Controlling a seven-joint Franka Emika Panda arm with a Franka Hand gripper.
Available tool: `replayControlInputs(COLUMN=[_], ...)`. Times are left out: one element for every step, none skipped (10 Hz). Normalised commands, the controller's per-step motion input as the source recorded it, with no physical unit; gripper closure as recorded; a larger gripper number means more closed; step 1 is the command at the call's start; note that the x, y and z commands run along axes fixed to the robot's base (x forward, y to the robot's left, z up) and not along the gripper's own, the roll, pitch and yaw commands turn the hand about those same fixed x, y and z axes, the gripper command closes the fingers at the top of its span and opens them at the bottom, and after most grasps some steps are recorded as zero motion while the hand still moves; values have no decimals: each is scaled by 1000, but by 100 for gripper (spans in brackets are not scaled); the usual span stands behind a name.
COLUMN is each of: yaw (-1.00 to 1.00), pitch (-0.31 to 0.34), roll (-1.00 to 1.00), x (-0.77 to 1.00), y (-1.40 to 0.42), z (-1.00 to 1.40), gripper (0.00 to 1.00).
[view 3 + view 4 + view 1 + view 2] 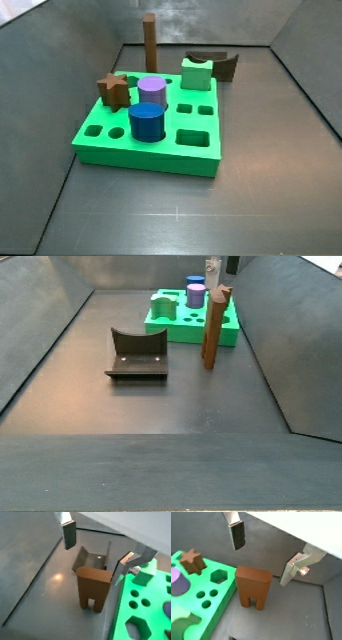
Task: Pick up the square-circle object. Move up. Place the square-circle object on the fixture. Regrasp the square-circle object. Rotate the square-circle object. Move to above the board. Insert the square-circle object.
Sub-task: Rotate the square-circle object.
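Square-circle object (214,328): a slim plain brown bar is seen standing on end on the dark floor, just beside the edge of the board; in both wrist views its flat top and a slot cut into its lower end are shown (92,587) (253,587).
Long axis: vertical, the top pointing up towards the claw, the slotted end resting on the floor; no lean can be made out in a side view (150,45).
Claw (93,548): held above the bar, its plates spread wide, one on each side of the bar's top; nothing is gripped and no pad is touching the bar. The same wide stance is shown in a wrist view (263,554).
Step in hand: judged to be the first, the pick-up; the bar is not yet grasped.
Next move: a straight descent is called for until the pads bracket the upper part of the bar, then a closing on its flat faces, kept centred so the bar is not tipped.
Board (227,334): bright green, lying flat, other pegs already seated in it.
Fixture (136,354): a dark bracket on a base plate, standing on the floor apart from the bar, nothing resting on it.
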Motion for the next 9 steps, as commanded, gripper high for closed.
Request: replayControlInputs(yaw=[1000, 1000, 1000, 1000, 1000, 1000, 1000, 1000, 1000], pitch=[8, 9, 9, 9, 10, 10, 11, 11, 11], roll=[-2, -2, -2, -2, -2, -2, -3, -3, -3], x=[34, 35, 35, 35, 35, 35, 35, 35, 35], y=[4, 4, 4, 4, 4, 4, 4, 4, 3], z=[-28, -27, -27, -27, -27, -26, -26, -26, -26], gripper=[0, 0, 0, 0, 0, 0, 0, 0, 0])
